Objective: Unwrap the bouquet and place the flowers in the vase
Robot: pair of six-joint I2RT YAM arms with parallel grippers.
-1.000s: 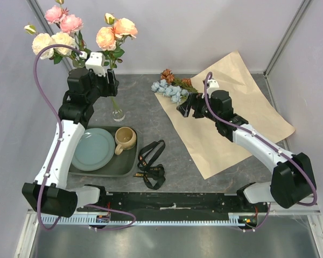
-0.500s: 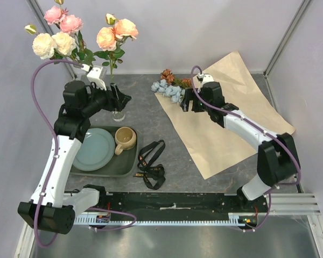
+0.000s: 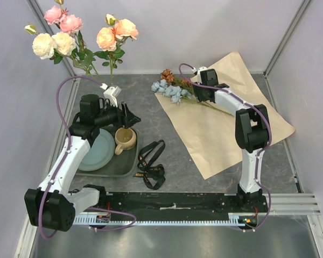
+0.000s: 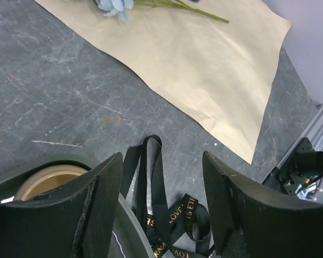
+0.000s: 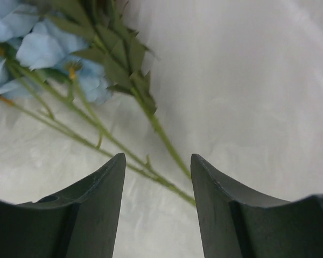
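Note:
The bouquet lies undone: its kraft paper is spread flat at the right. Light blue flowers and a rust-brown one lie at the paper's far left corner. My right gripper hovers over their green stems. It is open, with the stems just past its tips. Pink, cream and peach flowers stand upright at the back left. The vase under them is hidden behind my left arm. My left gripper is open and empty above the mug.
A dark green tray at the left holds a pale blue plate and a tan mug. The mug's rim shows beside my left finger. The black lettered ribbon lies right of the tray.
My left arm has drawn back from the standing flowers and dropped over the mug. My right gripper has reached farther onto the stems and its jaws have narrowed.

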